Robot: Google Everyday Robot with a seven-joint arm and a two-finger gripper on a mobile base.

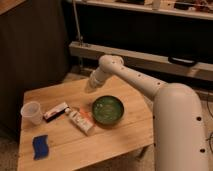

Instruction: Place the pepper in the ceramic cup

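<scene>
Nearest the camera stood the robot's thick white arm [180, 130], filling the lower right and reaching up and left over the wooden worktop [125, 142]. Its gripper [93, 82] hung at the arm's far end, above the back edge of the worktop and well apart from every item on it. Whether the jaws were wide or narrow could not be told, and nothing could be seen held in them.

Task status, judged from the layout: not begun.
- The pepper [86, 115] lay flat on the worktop, just beside the white tube [80, 121] and near the left rim of the green bowl [107, 109].
- The ceramic cup [31, 112] stood upright near the left edge, with no pepper visible in it.
- A red-and-white packet [56, 111] lay between cup and tube; a blue sponge [41, 146] lay toward the front left.

Remaining steps: reach down to the pepper, grip it, carry it left past the packet, release it into the cup.

The pepper appeared as a small, slender orange-red sliver — far smaller than the bowl and crowded against the tube. The likely difficulty is closing on it without catching the tube as well.
</scene>
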